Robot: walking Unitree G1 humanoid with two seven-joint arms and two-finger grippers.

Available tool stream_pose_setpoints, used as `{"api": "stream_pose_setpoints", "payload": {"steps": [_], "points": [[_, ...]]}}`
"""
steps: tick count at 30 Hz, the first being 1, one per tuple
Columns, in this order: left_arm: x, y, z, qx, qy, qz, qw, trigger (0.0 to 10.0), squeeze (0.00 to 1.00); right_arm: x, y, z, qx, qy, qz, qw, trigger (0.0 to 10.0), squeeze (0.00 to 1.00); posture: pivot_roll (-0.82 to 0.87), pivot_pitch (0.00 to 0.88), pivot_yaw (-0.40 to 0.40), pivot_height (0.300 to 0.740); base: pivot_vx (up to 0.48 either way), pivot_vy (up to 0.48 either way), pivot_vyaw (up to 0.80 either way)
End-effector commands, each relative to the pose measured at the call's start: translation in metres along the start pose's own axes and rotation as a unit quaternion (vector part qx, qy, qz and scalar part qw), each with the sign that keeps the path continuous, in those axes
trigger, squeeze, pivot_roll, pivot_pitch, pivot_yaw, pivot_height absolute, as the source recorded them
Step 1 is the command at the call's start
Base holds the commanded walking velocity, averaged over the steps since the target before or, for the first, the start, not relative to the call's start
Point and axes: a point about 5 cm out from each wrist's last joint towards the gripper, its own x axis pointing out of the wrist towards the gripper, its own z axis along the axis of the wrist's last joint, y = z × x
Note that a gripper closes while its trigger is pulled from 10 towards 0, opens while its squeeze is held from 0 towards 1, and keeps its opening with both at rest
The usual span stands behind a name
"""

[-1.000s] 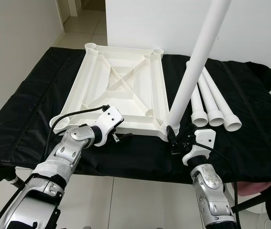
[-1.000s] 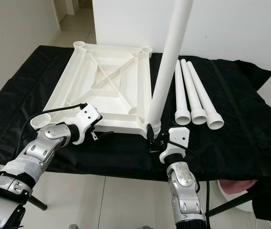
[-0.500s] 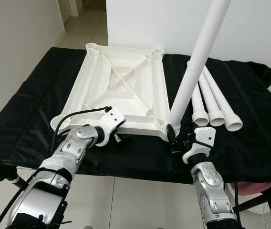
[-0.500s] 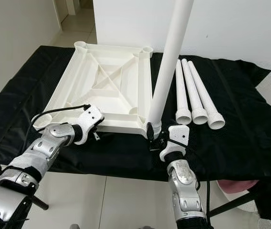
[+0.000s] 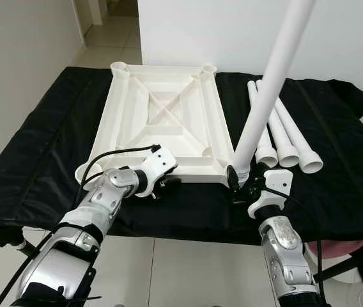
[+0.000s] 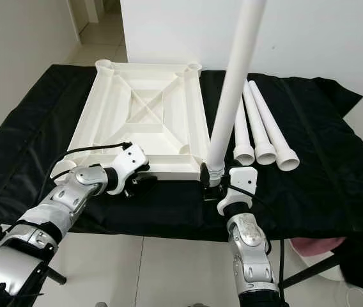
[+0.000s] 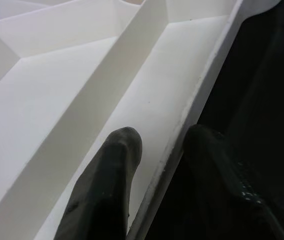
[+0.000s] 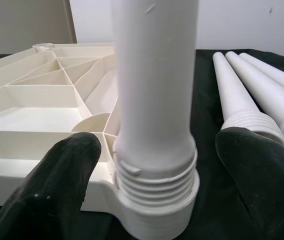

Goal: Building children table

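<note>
An upturned white tabletop [image 5: 162, 118] lies on a black cloth [image 5: 34, 160]. The right gripper [image 5: 244, 185], forearm rising steeply from below the cloth's near edge, has its fingers [image 8: 57, 190] spread to either side of an upright leg [image 5: 268, 83] without visibly touching it; the leg's threaded end sits in the tabletop's near right corner socket. The left gripper [image 5: 167, 184], arm bent inward, straddles the tabletop's near rim, one finger [image 7: 107, 180] inside and one outside. Three loose legs [image 5: 287, 137] lie just right of the tabletop.
</note>
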Motion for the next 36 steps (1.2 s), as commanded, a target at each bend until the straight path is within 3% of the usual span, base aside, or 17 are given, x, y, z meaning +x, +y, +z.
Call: {"api": "stream_pose_setpoints", "payload": {"steps": [1,11,17,25,30,31,36], "points": [[-0.009,0.013,-0.014,-0.026,0.024,0.084,0.996,0.0,0.0,0.002,-0.002,0.0,-0.002,0.003,-0.004,1.0,10.0,0.0,-0.07,0.012,0.021,0.74,0.0,0.0,0.0],[-0.013,0.012,-0.023,-0.029,0.038,0.089,0.995,0.0,0.0,0.003,-0.003,0.0,-0.006,0.004,-0.004,1.0,10.0,0.0,-0.08,0.016,0.019,0.74,0.0,0.0,0.0],[-0.02,0.006,-0.03,-0.031,0.045,0.065,0.996,0.0,0.0,0.004,-0.004,0.0,-0.008,0.004,-0.005,1.0,10.0,0.0,-0.07,0.021,0.02,0.74,0.0,0.0,0.0],[-0.039,0.009,-0.049,-0.043,0.082,0.069,0.993,0.0,0.0,0.002,-0.004,-0.002,-0.01,0.008,-0.002,1.0,10.0,0.0,-0.07,0.036,0.022,0.74,0.0,0.0,0.0],[-0.043,0.011,-0.052,-0.048,0.09,0.08,0.992,0.0,0.0,0.002,-0.004,-0.003,-0.01,0.01,-0.002,1.0,10.0,0.0,-0.07,0.038,0.021,0.74,0.0,0.0,0.0],[-0.042,0.01,-0.051,-0.053,0.085,0.079,0.992,10.0,0.0,0.002,-0.004,-0.003,-0.011,0.011,-0.001,1.0,10.0,0.0,-0.07,0.041,0.018,0.74,0.0,0.0,0.0],[-0.04,0.004,-0.052,-0.067,0.086,0.068,0.992,10.0,0.0,0.001,-0.004,-0.003,-0.013,0.013,0.003,1.0,10.0,0.0,-0.07,0.044,0.018,0.74,0.0,0.0,0.0]]}}
